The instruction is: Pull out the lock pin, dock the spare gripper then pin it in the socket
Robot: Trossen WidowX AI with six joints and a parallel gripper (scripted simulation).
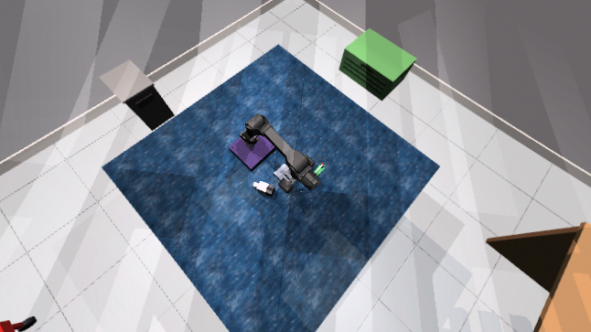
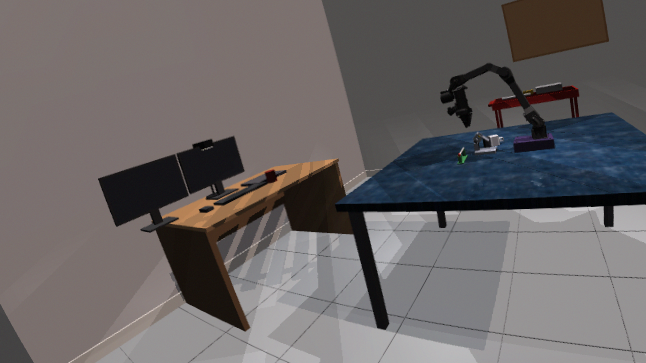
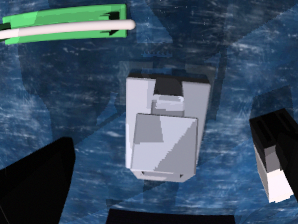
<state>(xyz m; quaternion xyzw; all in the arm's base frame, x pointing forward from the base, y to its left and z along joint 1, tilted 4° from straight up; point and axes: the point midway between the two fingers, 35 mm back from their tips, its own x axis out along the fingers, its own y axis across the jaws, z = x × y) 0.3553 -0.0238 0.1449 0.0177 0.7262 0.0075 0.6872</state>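
Observation:
My gripper [image 2: 467, 125] [image 3: 181, 145] is open and empty, pointing down above the mount. The grey-white mount [image 1: 282, 172] [image 2: 485, 149] [image 3: 165, 145] sits between the two dark fingers in the wrist view, well below them; no pin shows across it. The pale, rod-like lock pin [image 3: 75, 28] lies along the green holder [image 1: 318, 170] [image 2: 462, 160] [image 3: 60, 17], at upper left in the wrist view. The spare gripper [image 1: 263, 187] [image 2: 494, 140] [image 3: 279, 184], white with a black end, lies beside the mount, partly hidden by my right finger in the wrist view.
The arm's purple base [image 1: 251, 159] [image 2: 534, 145] stands on the blue table top [image 1: 256, 255] [image 2: 425, 179], behind the mount. A desk with monitors [image 2: 142, 189] and a green cabinet [image 1: 380, 56] stand away from the table.

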